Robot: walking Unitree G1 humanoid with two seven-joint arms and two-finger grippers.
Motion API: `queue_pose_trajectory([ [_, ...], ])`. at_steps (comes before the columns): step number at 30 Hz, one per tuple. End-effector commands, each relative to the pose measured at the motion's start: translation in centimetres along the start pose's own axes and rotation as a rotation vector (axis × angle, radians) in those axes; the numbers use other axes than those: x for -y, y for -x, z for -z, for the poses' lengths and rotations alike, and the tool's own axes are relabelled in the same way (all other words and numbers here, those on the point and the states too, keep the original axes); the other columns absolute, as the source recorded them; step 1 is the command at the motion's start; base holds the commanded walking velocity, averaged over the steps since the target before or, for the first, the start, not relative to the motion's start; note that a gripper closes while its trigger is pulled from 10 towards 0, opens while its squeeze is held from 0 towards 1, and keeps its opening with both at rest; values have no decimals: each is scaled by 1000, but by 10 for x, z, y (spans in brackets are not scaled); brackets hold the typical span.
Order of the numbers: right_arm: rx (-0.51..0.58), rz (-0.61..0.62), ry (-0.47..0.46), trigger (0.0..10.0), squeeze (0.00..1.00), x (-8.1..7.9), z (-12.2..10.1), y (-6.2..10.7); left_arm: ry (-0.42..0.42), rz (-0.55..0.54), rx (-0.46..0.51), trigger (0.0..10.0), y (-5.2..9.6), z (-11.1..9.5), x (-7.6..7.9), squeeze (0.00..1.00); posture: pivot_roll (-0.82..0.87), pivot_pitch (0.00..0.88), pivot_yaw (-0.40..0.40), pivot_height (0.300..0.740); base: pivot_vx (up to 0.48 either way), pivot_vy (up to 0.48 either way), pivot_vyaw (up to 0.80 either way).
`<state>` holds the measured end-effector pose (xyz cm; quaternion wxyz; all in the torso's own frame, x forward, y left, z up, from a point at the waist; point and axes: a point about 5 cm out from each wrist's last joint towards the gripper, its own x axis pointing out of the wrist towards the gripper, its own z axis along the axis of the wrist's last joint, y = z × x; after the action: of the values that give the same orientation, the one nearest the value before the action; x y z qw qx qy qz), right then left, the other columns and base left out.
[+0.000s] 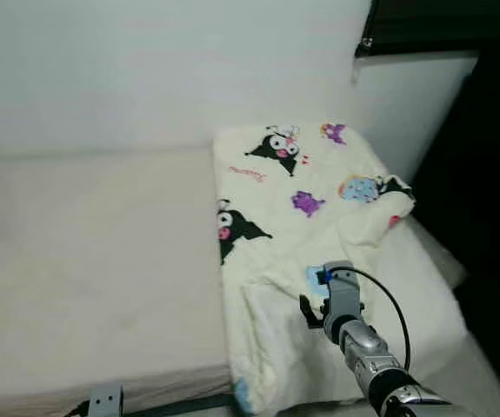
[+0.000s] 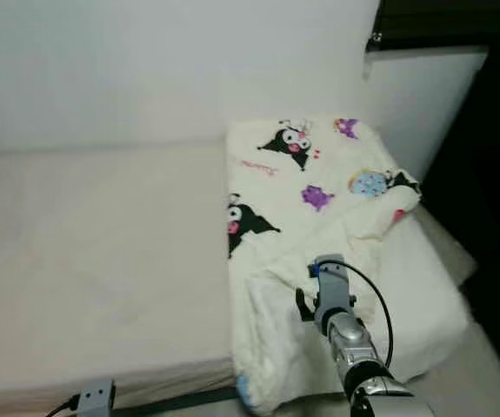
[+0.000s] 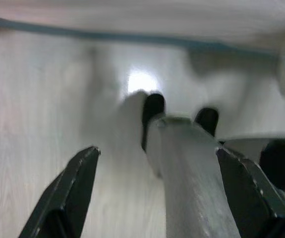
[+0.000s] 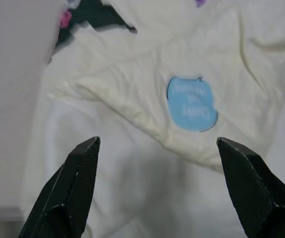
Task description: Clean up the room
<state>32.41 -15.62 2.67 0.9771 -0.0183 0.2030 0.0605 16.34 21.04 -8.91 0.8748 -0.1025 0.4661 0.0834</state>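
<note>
One cream blanket printed with cartoon characters (image 1: 306,226) lies on one bed with a pale beige mattress (image 1: 84,261). Two claws are in view. The blanket covers the right-hand part of the bed, from the white wall (image 1: 145,61) at the far side down to the near edge, where it hangs over. Its long axis runs from the wall toward the robot, and its left edge makes a straight line down the mattress. The print includes three black figures (image 1: 277,148), two purple ones (image 1: 306,203) and pale blue ones (image 1: 360,188). The far right corner is bunched and folded over. The left part of the mattress is bare.

The right claw (image 4: 154,188) hovers above the near half of the blanket, its two black fingers (image 4: 78,178) spread wide apart with nothing between them, pointing down at creased cloth with a round light blue patch (image 4: 192,103). In the head views its silver arm (image 1: 354,330) reaches in from the lower right over the blanket.

The left claw (image 3: 152,193) hangs low, fingers apart, above a pale wood-grain floor (image 3: 28,124), with a grey leg of the robot (image 3: 192,173) between the fingers in the view.

To the right of the bed stands a large black object, and a dark window frame (image 1: 441,26) sits high on the wall.
</note>
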Motion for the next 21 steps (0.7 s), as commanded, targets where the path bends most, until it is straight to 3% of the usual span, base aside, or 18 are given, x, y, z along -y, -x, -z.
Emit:
queue_pose_trajectory([
  [1,-5,24,-23,10000,0,6,4,2,-13,-4,-15,10000,1,5,-4,0,-108,114,-15,740,0,-435,0],
  [6,-2,35,-35,10000,0,8,4,2,-15,-18,-26,10000,7,14,-21,0,-111,117,-14,740,0,-432,0],
  [12,-11,38,-33,10000,0,8,7,3,-19,-27,-26,10000,9,14,-30,0,-109,113,-14,740,0,-432,0],
  [15,-12,37,-32,10000,0,8,7,3,-22,-28,-22,10000,9,11,-30,0,-108,112,-15,740,0,-435,0],
  [18,-10,31,-22,10000,0,7,6,3,-18,-20,-14,10000,5,6,-18,0,-109,110,-13,740,0,0,0],
  [21,-8,32,8,10000,0,8,4,3,-19,-10,-5,10000,1,1,-6,0,-108,111,-11,740,0,0,800],
])
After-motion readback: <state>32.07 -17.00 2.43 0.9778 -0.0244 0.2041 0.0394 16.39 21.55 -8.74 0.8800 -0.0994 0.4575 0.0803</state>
